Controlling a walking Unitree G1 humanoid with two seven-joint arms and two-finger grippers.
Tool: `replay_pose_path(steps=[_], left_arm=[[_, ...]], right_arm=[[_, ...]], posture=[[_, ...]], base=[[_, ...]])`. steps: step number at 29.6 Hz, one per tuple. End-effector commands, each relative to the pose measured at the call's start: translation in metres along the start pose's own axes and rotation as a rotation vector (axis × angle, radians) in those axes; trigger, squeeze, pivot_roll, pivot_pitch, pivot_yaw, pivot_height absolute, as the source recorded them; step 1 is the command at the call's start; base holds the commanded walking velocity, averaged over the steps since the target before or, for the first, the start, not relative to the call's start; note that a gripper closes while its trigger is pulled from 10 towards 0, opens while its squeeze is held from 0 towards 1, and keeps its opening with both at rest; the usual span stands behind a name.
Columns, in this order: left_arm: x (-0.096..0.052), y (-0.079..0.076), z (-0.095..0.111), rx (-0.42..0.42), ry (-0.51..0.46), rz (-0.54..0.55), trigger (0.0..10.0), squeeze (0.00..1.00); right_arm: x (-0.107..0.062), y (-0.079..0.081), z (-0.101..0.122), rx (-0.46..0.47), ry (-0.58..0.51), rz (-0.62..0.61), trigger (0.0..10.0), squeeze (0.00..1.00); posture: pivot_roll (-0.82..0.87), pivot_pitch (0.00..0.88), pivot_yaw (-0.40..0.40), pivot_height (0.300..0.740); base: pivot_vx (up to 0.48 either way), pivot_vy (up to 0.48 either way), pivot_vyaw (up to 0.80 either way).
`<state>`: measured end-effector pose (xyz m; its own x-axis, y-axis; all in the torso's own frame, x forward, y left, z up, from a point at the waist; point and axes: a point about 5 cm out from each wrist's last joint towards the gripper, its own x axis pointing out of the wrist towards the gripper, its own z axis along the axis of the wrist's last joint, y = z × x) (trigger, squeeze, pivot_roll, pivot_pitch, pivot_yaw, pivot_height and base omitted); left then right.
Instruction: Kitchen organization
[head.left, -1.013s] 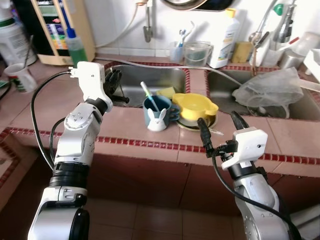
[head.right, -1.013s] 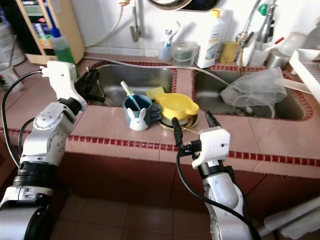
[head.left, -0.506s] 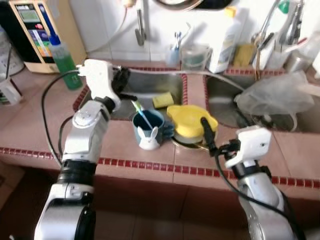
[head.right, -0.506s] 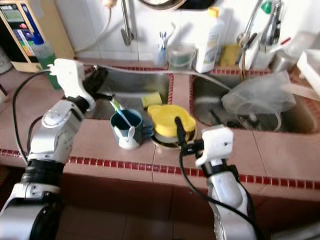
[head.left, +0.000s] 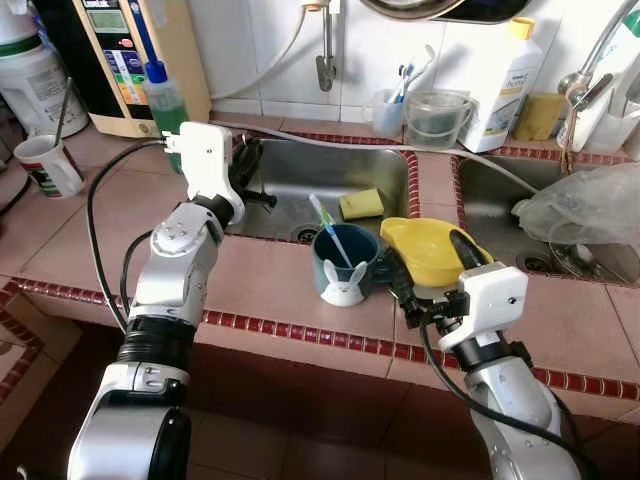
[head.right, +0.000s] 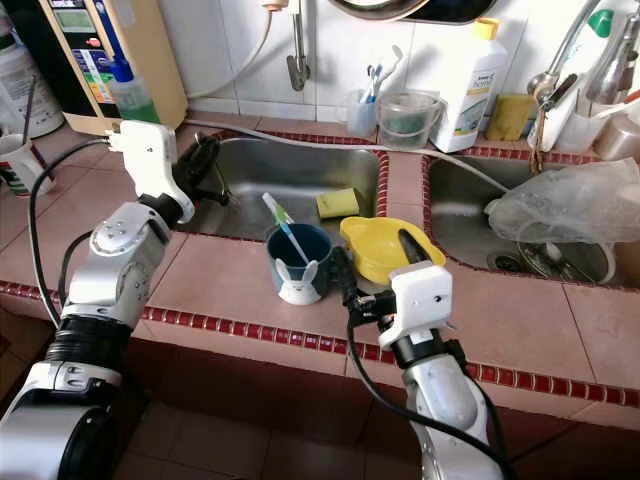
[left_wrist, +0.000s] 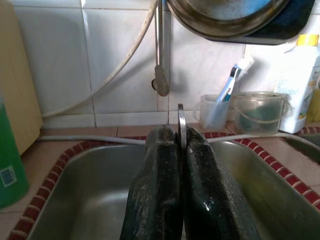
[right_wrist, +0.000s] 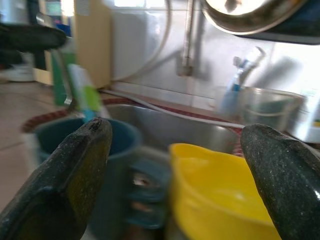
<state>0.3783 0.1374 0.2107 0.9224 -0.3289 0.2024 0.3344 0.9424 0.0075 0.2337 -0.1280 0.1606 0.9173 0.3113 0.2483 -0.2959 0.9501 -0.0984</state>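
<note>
A yellow bowl (head.left: 428, 250) stands on the tiled counter beside a blue mug (head.left: 343, 262) that carries a white bunny figure and holds a toothbrush (head.left: 328, 222). My right gripper (head.left: 432, 266) is open, one finger by the mug and the other over the bowl's far rim. In the right wrist view the bowl (right_wrist: 220, 195) lies between the fingers (right_wrist: 75, 170). My left gripper (head.left: 252, 180) hovers at the left sink's near corner, shut on a thin metal utensil (left_wrist: 181, 122).
A yellow sponge (head.left: 362, 204) lies in the left sink (head.left: 320, 175). A crumpled plastic bag (head.left: 585, 205) fills the right sink. A detergent bottle (head.left: 506, 85), cups with brushes (head.left: 390, 110), a green soap bottle (head.left: 166, 100) and a mug (head.left: 45, 165) line the back and left.
The camera has shifted. My right gripper has come closer to the yellow bowl and now straddles it. The left gripper stays shut by the sink.
</note>
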Motion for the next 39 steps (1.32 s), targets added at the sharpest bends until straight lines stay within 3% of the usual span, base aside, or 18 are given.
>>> replay_pose_path(steps=[1,12,22,31,39], left_arm=[[0.007,-0.007,0.008,0.036,-0.029,-0.043,10.0,0.00],[0.021,-0.020,0.009,0.026,-0.049,-0.094,10.0,0.00],[0.025,-0.033,0.015,0.052,-0.081,-0.158,10.0,0.00],[0.025,-0.032,0.006,0.032,-0.040,-0.154,10.0,0.00],[0.028,-0.035,0.004,0.014,-0.038,-0.163,10.0,0.00]], right_arm=[[-0.002,0.004,0.005,0.007,-0.007,0.027,10.0,0.00],[-0.011,0.003,0.014,0.009,-0.002,0.012,10.0,0.00],[-0.006,-0.006,0.025,0.003,-0.049,-0.066,10.0,0.00],[-0.004,0.001,0.029,0.029,-0.064,-0.033,10.0,0.00],[-0.014,0.008,0.029,0.070,-0.046,0.011,10.0,0.00]], posture=[[-0.22,0.089,0.037,0.711],[-0.25,0.111,0.049,0.711],[-0.26,0.105,0.063,0.711],[-0.26,0.100,0.067,0.711],[-0.27,0.098,0.069,0.711]], base=[[0.000,0.000,0.00],[0.000,0.000,0.00],[0.000,0.000,0.00],[0.000,0.000,0.00],[0.000,0.000,0.00]])
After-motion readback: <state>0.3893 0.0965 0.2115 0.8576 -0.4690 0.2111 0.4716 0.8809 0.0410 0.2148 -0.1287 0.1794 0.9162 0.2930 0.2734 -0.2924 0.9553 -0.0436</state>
